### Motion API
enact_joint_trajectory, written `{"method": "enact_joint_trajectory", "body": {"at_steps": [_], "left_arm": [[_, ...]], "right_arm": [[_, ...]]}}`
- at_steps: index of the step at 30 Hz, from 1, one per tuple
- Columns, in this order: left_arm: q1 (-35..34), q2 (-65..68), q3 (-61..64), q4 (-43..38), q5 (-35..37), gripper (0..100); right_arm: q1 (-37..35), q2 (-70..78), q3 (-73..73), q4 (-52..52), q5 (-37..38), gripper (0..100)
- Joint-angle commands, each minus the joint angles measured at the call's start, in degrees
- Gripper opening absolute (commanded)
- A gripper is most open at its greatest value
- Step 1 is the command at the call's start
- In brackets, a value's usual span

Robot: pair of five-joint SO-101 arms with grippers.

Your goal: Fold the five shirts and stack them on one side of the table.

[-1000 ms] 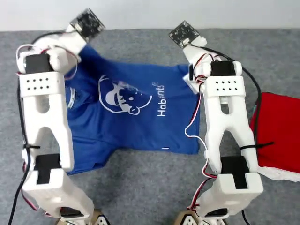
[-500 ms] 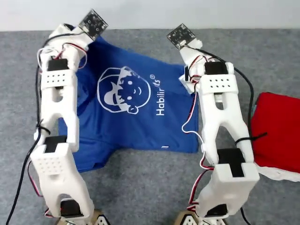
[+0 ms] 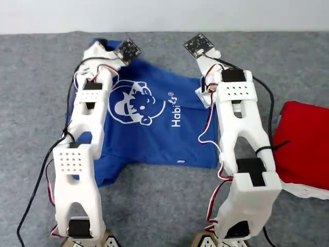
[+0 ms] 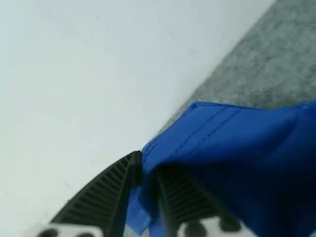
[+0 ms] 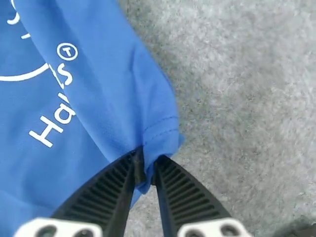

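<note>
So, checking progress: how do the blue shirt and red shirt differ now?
The blue shirt lies spread out mid-table, print up; the red shirt sits compact off to one side. The left gripper and right gripper pinch the blue shirt; neither touches the red shirt. Both shirts are on the grey table.

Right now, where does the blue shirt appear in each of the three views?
High view: blue shirt spread across the middle of the grey table.
Left wrist view: a fold of it pinched in the left gripper.
Right wrist view: its hem corner pinched in the right gripper.
Shared landmark: the grey table.
</note>
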Motion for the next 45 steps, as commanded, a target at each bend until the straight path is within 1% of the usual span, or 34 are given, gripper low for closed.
{"method": "enact_joint_trajectory", "body": {"at_steps": [1, 5, 7, 9, 14, 18, 25, 29, 32, 35, 39, 42, 45], "left_arm": [[-0.8, 0.4, -4.5, -1.8, 0.4, 1], [-3.0, 0.4, -8.4, -1.6, 0.5, 1], [-3.8, -0.2, -11.2, 1.0, 0.5, 1], [-4.4, -1.9, -13.8, 7.8, 0.5, 1], [-3.8, -8.2, -18.5, 30.9, 0.5, 0], [-2.5, -12.8, -19.0, 48.0, 0.4, 0], [1.9, -20.0, -19.0, 71.8, 0.4, 0], [3.4, -22.6, -18.7, 82.7, -1.1, 0], [3.1, -23.3, -18.6, 89.9, -3.5, 0], [1.1, -23.6, -18.7, 95.0, -4.5, 0], [-3.5, -26.5, -16.1, 94.9, -4.4, 0], [-5.5, -30.9, -10.4, 94.9, -4.5, 0], [-6.5, -37.4, -0.7, 94.9, -6.2, 0]], "right_arm": [[-0.3, -0.7, -4.1, 0.3, -0.4, 1.4], [-1.0, -1.2, -4.2, 0.3, -0.4, 1.5], [-1.6, -1.2, -4.5, 0.7, -0.4, 1.4], [-2.2, -1.2, -5.5, 2.5, -0.5, 1.4], [-3.9, -1.3, -8.7, 8.0, -0.5, 1.4], [-4.0, -1.3, -13.5, 14.8, -0.5, 1.4], [-4.0, -1.3, -24.4, 30.4, -0.2, 1.4], [-4.4, -1.3, -29.0, 38.7, -0.1, 1.4], [-4.2, -2.5, -29.2, 39.8, -0.1, 1.4], [-4.3, -5.8, -27.5, 39.7, -0.1, 1.4], [-3.9, -11.3, -20.1, 39.7, 2.2, 1.4], [-2.6, -14.7, -13.5, 39.5, 3.7, 1.4], [-1.6, -16.0, -8.1, 39.3, 6.0, 1.3]]}}
